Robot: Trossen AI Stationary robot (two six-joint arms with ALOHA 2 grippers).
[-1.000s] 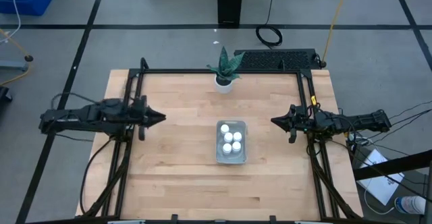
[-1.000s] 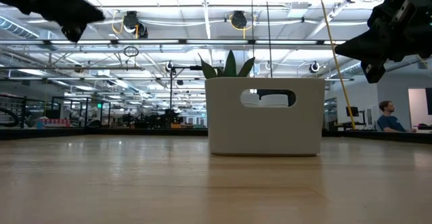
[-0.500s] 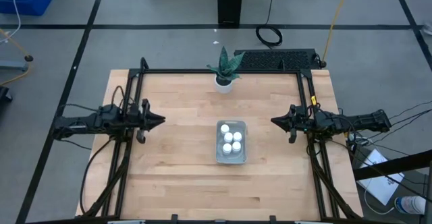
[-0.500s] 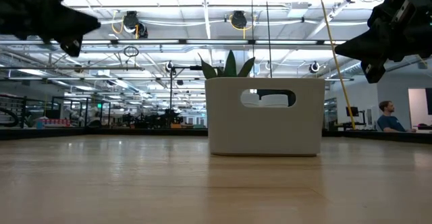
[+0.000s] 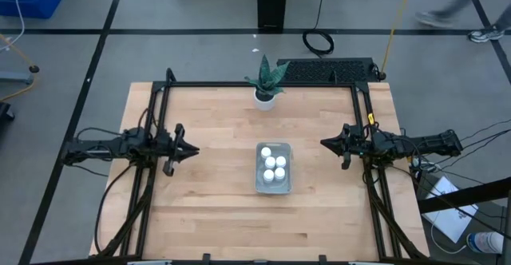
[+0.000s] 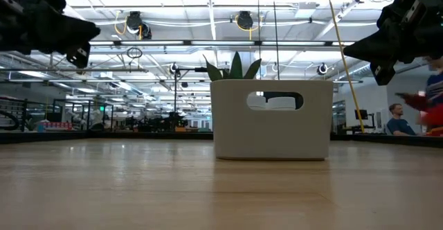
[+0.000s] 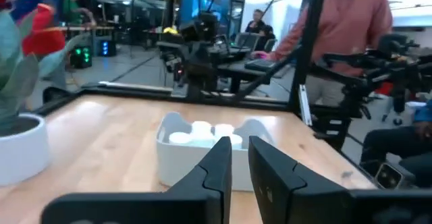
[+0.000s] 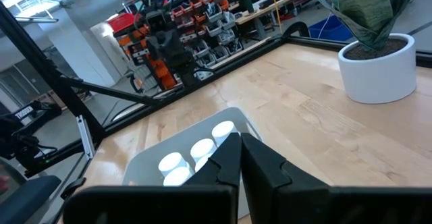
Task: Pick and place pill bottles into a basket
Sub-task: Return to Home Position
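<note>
The basket (image 5: 274, 186) stands on the table's middle, a little toward the right. Several white pill bottles (image 5: 274, 168) stand upright inside it, caps up. They also show in the left wrist view (image 7: 202, 131) and the right wrist view (image 8: 192, 153). My left gripper (image 5: 196, 148) hovers left of the basket, above the table, pointing at it, slightly open and empty. My right gripper (image 5: 322, 144) hovers right of the basket, pointing at it, shut and empty. In the low view the basket (image 6: 271, 129) stands between the two raised grippers.
A white plant pot (image 5: 265, 97) with a green plant stands at the table's far edge, behind the basket. Black frame rails (image 5: 160, 113) run along the table's left, far and right sides. People stand and walk in the room beyond the table.
My left gripper has gone down a little and slightly toward the table's near edge, still pointing at the basket. My right arm and the basket with its bottles have kept still.
</note>
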